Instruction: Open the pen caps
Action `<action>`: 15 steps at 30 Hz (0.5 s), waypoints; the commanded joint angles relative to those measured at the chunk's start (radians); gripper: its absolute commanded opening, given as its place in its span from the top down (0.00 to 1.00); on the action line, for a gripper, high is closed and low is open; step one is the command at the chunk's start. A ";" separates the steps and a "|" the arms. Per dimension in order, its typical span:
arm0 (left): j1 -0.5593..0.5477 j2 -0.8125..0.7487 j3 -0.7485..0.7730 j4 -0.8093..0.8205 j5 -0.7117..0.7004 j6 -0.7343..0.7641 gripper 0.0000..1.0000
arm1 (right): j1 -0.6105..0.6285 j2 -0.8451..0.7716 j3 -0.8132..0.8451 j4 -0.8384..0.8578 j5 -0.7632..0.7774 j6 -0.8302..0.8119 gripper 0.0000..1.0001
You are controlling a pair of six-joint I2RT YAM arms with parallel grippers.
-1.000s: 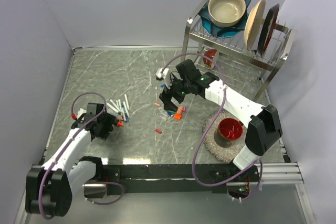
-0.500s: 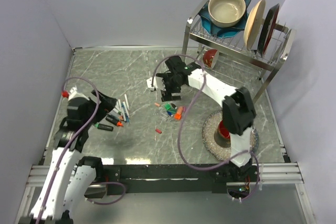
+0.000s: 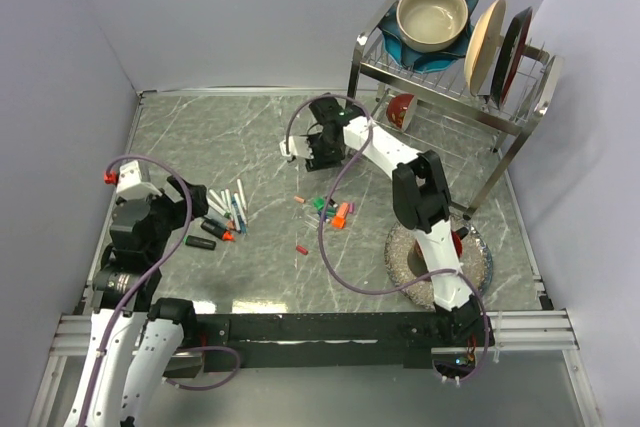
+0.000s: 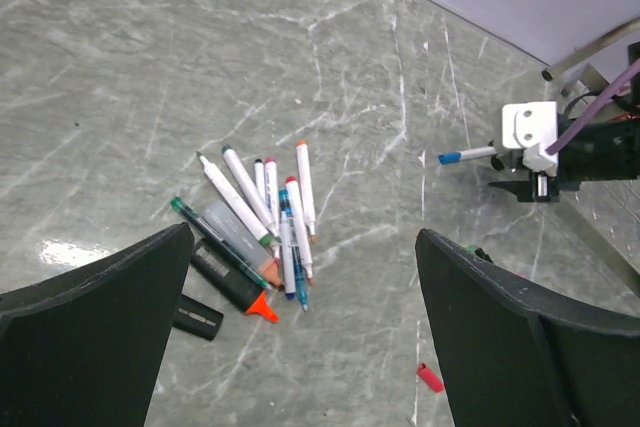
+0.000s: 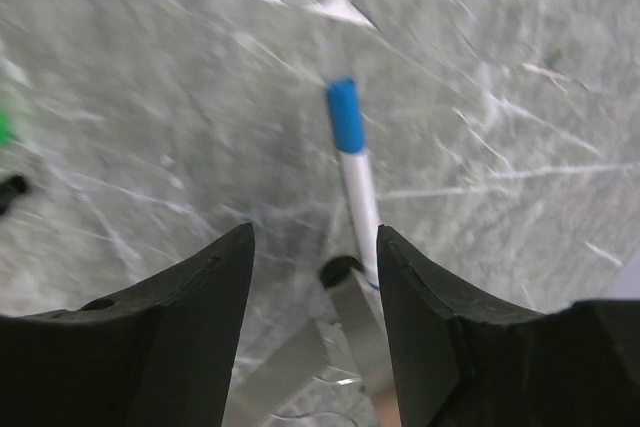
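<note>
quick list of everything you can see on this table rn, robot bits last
table: one, grey marbled, under everything
markers: roughly ten, mostly white barrels, piled left of centre
blue-capped marker: one, white barrel, far centre
loose caps: several, green, orange, blue, pink, scattered mid-table
dish rack: one, metal, far right corner
bowl: one, beige, on a blue dish atop the dish rack
plates: two, beige and dark, upright in the dish rack
red bowl: one, under the dish rack's top shelf
mat: one, speckled grey, near right
left end effector: one, black, open, above the markers
right end effector: one, black, at the blue-capped marker
</note>
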 commanded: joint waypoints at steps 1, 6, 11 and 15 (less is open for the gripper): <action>-0.003 -0.029 0.008 0.036 -0.039 0.038 0.01 | -0.026 0.035 0.084 -0.007 0.002 -0.037 0.41; -0.003 -0.029 0.002 0.036 -0.042 0.036 0.01 | -0.028 0.083 0.121 -0.006 -0.003 -0.049 0.44; -0.003 -0.028 0.002 0.039 -0.048 0.036 0.01 | -0.029 0.119 0.136 -0.017 0.005 -0.069 0.49; -0.003 -0.026 0.001 0.040 -0.050 0.038 0.01 | -0.028 0.139 0.158 -0.023 0.008 -0.079 0.52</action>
